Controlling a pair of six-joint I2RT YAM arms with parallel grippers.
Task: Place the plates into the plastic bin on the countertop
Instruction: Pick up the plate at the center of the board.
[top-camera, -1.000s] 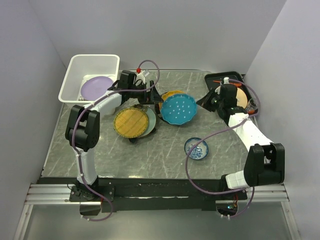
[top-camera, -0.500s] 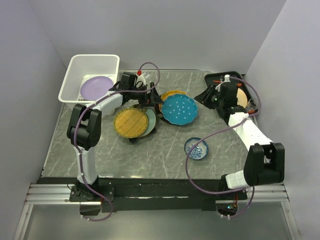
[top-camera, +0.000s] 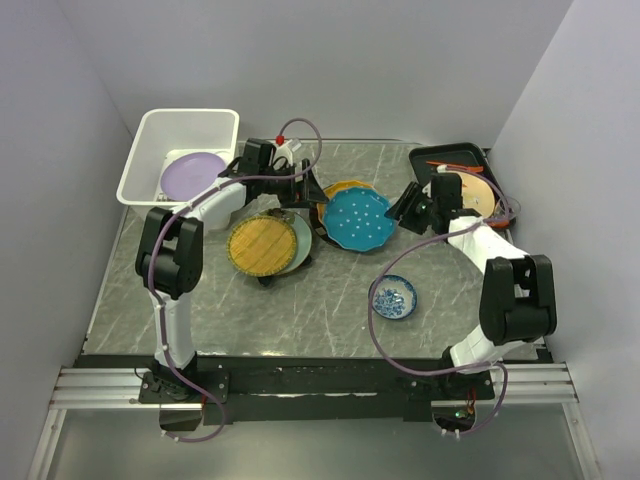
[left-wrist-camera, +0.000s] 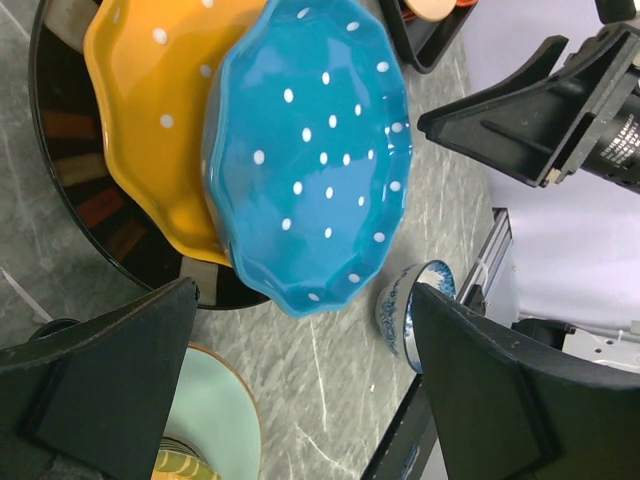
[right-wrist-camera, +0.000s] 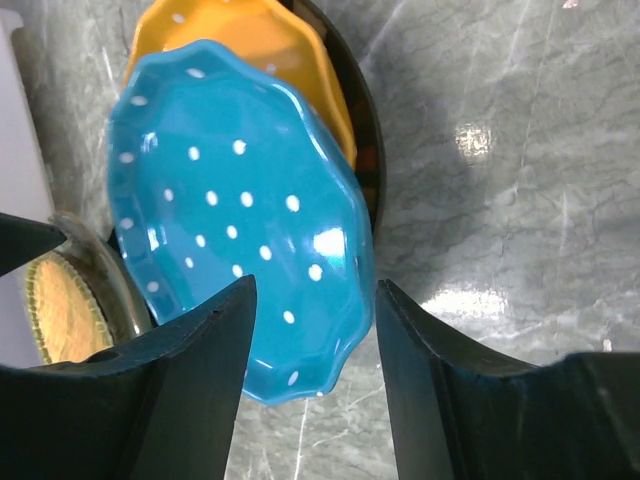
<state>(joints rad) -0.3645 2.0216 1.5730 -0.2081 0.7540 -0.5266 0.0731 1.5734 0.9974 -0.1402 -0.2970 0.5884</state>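
Note:
The white plastic bin (top-camera: 150, 140) stands at the countertop's (top-camera: 330, 295) far left corner, and a lavender plate (top-camera: 192, 175) lies in it. The teal dotted plate (top-camera: 358, 220) (left-wrist-camera: 310, 150) (right-wrist-camera: 230, 220) lies mid-table on an orange dotted plate (left-wrist-camera: 150, 110) (right-wrist-camera: 260, 50) and a dark brown plate (left-wrist-camera: 70, 160). The yellow woven plate (top-camera: 262, 245) rests on a pale green one (left-wrist-camera: 215, 430). My left gripper (top-camera: 305, 190) (left-wrist-camera: 300, 380) hangs open just left of the teal plate. My right gripper (top-camera: 405, 208) (right-wrist-camera: 315, 370) is open at that plate's right rim, not touching it.
A small blue-and-white dish (top-camera: 393, 297) (left-wrist-camera: 405, 310) sits near the front, right of centre. At the back right corner, a flat black tray (top-camera: 455, 158) holds a tan plate (top-camera: 480, 195). Walls close in on the left, right and back.
My right gripper has opened and moved down near the teal plate's right edge. The left gripper has not moved, still open.

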